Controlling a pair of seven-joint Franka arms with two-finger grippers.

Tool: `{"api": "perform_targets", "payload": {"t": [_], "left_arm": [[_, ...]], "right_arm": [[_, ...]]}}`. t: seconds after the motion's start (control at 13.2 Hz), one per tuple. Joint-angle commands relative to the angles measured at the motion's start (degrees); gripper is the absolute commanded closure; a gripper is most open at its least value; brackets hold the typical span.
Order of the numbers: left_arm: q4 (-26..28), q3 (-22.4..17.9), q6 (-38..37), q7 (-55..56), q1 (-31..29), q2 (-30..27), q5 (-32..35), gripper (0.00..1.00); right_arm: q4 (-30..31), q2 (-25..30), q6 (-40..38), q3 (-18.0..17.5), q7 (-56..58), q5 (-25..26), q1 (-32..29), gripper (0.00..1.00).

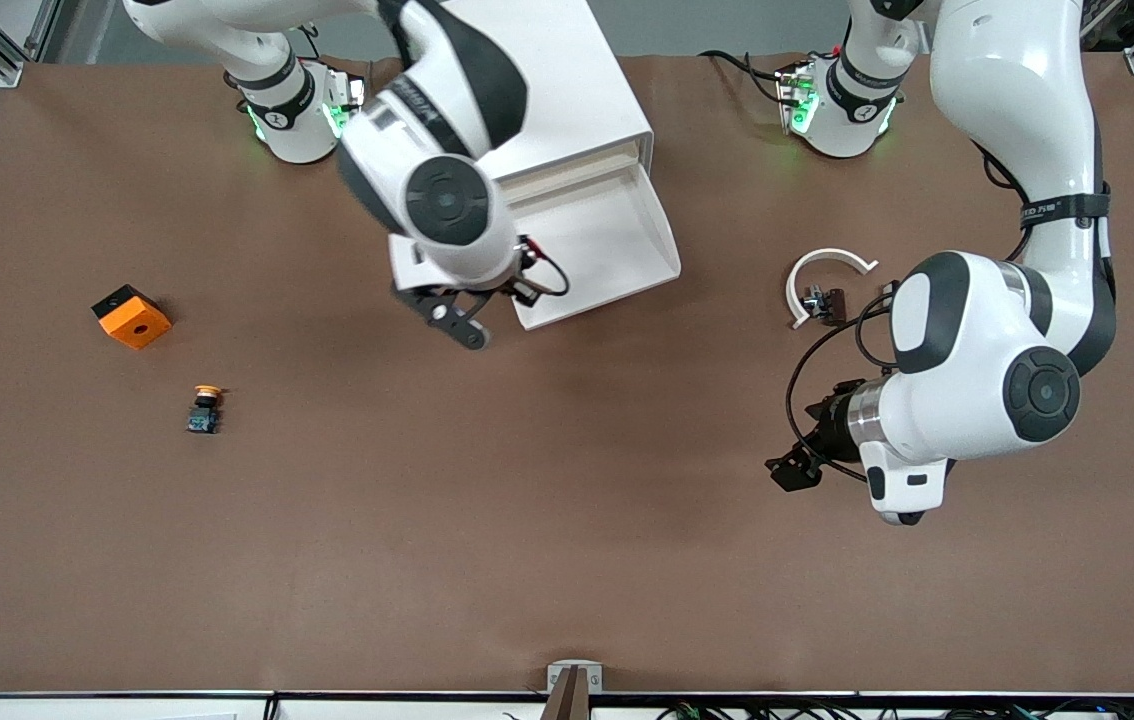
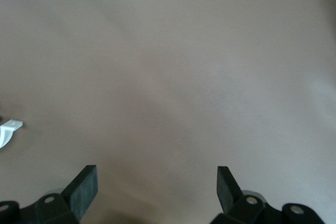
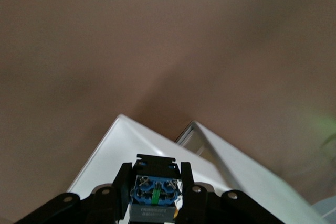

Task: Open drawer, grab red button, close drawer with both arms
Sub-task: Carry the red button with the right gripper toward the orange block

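The drawer [image 1: 617, 235] stands pulled out of the white cabinet [image 1: 577, 100], its tray bare where it shows. My right gripper [image 1: 457, 318] hangs over the table at the drawer's front corner toward the right arm's end. It is shut on the button [image 3: 155, 195], whose black and blue body shows between the fingers [image 3: 124, 182]; the red cap shows beside them. Below it lies the white drawer [image 3: 157, 140]. My left gripper [image 1: 792, 468] waits over bare table toward the left arm's end. It is open [image 2: 157, 184] with nothing between its fingers.
An orange cube with a hole [image 1: 132, 316] and a button with a yellow-orange cap [image 1: 205, 408] lie toward the right arm's end. A white curved piece [image 1: 827, 272] with a small dark part [image 1: 824, 303] lies by the left arm, and its tip [image 2: 10, 129] shows in the left wrist view.
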State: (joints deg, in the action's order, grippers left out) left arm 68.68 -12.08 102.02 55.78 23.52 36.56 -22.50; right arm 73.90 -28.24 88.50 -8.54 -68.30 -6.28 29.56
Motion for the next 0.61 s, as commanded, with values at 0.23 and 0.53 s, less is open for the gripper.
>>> {"api": "perform_targets", "payload": {"t": [0.23,0.53], "left_arm": [[2.86,0.30,1.78,-3.65,2.14,-3.07,3.51,0.00],[10.39,1.44,6.59,-5.76,3.11,-7.63,5.53,0.00]], "right_arm": [[0.81,1.97,-3.87,-0.60,34.85,5.81,-12.93,0.81],[5.27,1.70,4.90,-0.60,50.17,12.34,-18.99,0.80]]}}
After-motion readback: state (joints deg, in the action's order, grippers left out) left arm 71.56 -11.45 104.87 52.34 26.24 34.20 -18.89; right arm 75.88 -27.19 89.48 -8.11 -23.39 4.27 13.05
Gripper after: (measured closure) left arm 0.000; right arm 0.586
